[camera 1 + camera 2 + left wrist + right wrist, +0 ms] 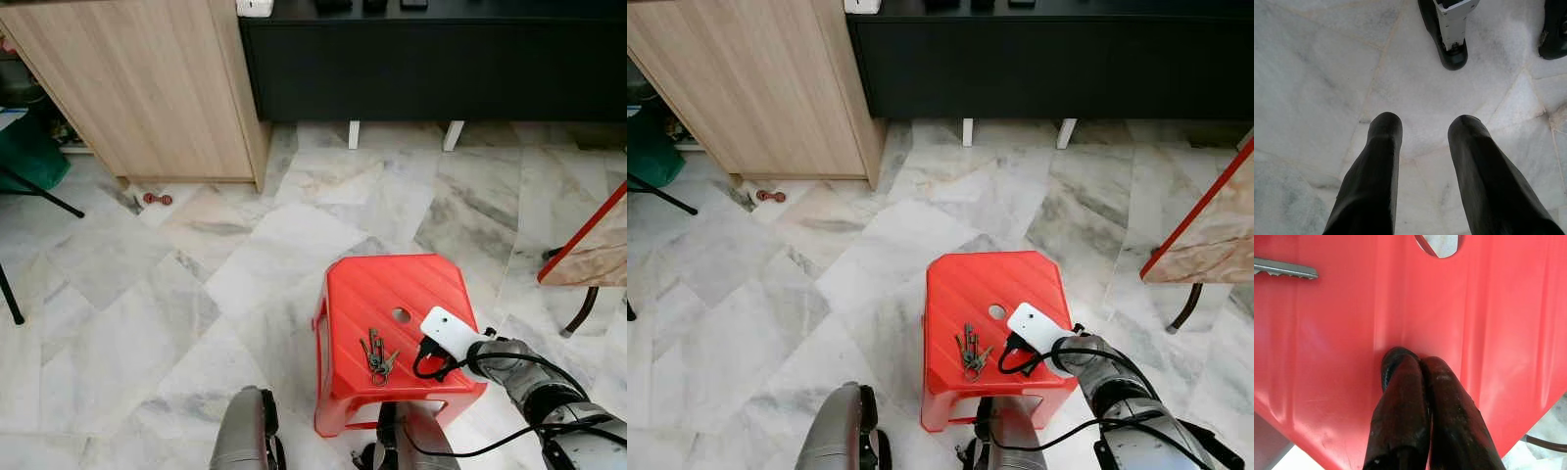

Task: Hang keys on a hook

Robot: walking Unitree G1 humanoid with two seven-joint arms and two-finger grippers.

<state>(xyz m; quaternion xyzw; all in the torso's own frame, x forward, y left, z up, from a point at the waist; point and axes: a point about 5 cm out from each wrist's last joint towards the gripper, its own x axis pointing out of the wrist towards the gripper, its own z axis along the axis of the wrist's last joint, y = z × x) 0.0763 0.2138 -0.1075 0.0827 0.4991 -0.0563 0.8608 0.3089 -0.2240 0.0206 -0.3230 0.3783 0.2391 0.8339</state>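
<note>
On the marble floor (pixel 147 294), a red stool (pixel 392 284) serves us as a stand, raising the keys (pixel 376 356) within reach. Our right gripper (pixel 1408 357), fingers pressed together and seemingly empty, hovers just right of them; the left gripper (pixel 1422 127) hangs parted.

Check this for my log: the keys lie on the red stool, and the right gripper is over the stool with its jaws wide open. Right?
Not quite. The keys do lie on the red stool, and the right gripper is over it, but its jaws are shut, pressed together with nothing between them, as the right wrist view shows.
</note>
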